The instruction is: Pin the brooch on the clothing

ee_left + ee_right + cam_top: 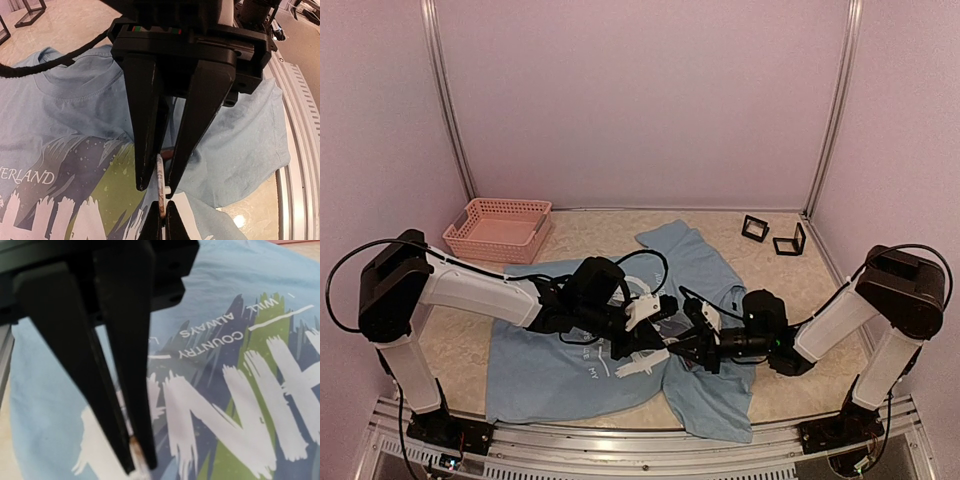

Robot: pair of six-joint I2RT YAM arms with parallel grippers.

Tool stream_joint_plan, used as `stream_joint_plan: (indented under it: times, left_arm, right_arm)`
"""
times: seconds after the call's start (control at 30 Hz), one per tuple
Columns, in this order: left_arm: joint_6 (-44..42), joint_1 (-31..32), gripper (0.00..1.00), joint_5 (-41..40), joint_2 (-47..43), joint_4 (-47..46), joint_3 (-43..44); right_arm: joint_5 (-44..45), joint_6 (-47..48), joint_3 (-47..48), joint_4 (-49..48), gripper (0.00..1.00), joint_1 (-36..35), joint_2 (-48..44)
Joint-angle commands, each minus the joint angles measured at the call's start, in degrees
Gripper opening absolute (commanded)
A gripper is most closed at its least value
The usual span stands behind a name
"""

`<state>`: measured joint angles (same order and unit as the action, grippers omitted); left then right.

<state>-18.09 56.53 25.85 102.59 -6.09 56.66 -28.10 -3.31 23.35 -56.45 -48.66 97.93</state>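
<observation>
1. Spread front up across the tan table (450,345), close to the near rail: the light blue T-shirt (545,375), wrinkled, with one sleeve reaching toward the back wall.
2. On its chest: large white brush-style lettering over green and dark strokes, with smaller white words beside it.
3. Over the middle of the shirt, meeting tip to tip from opposite sides: the left gripper (158,190) and the right gripper (139,465), both arms stretched low across the cloth.
4. Between the two sets of fingers, edge-on in the left wrist view: the brooch (160,180), a thin pale disc over the print, beside the green patch.
5. Right gripper: opening at the brooch's end, fingertips almost together, a small brownish bit between them in its own wrist view.
6. Left gripper: fingers at the brooch's other end. Cannot tell whether both of them press it, so no telling if grasped or only flanked.
7. Cannot tell whether the brooch touches the cloth or hangs just above it.
8. At the back left, just beyond the shirt's far edge: a pink mesh basket (498,228) against the wall.
9. At the back right, apart from the shirt: one small black frame (755,227) and a second (790,242) just beside it, both standing upright.
</observation>
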Motion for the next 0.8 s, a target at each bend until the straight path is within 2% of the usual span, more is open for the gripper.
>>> stream_joint_plan:
  times: [0.0, 0.07, 0.13, 0.5, 0.6, 0.77]
  left_arm:
    - [-0.8, 1.0, 0.00, 3.8, -1.7, 2.6, -0.3]
    - [-0.7, 1.0, 0.00, 3.1, -1.7, 2.5, -0.3]
    - [-0.7, 1.0, 0.00, 2.1, -1.8, 2.3, -0.4]
    - [-0.5, 1.1, 0.00, -1.3, -2.0, 1.8, -0.5]
    - [-1.7, 2.6, 0.00, -8.8, -1.8, 1.2, -0.6]
    - [-9.1, 9.1, 0.00, -30.2, -1.2, -2.0, -2.7]
  right_arm:
    - [3.7, -0.3, -0.6, -0.2, 0.18, 2.3, -1.8]
    - [3.1, 0.5, -0.5, 0.8, 0.28, 2.3, -2.2]
    - [3.0, 1.4, -1.1, 1.0, 0.33, 2.2, -2.9]
    - [-2.3, 7.2, -3.9, 4.9, 0.44, 2.5, -8.7]
    - [0.9, 7.3, -5.3, 6.0, 0.44, 3.3, -11.9]
    - [11.3, 7.0, -5.0, 11.2, 0.44, 3.8, -15.6]
